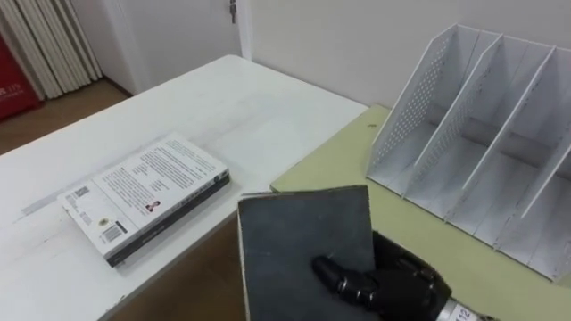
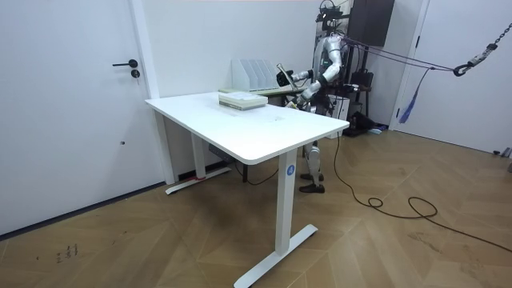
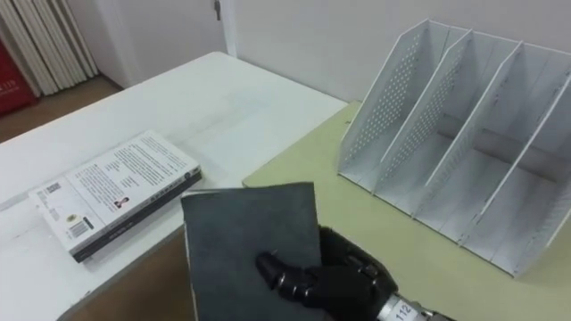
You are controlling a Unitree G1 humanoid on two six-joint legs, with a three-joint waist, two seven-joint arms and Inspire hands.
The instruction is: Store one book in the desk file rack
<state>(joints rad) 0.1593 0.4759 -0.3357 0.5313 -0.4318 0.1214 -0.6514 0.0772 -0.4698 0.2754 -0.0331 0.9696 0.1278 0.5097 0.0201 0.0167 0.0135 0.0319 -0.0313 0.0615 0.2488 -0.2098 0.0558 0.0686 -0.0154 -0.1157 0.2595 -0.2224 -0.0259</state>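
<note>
right hand low right: thumb clamped on the cover, fingers curled under | dark grey book in that grip, sticking out up-left of the hand, cover up, over near edge of green desk | white file rack on the desk, apart from the book, to its right | stack of books flat on white table, left | left hand low by the table edge, fingers can't tell

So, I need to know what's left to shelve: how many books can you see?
3, probably: one dark grey book in the right hand; a stack on the white table that looks like two, white atop dark.
</note>
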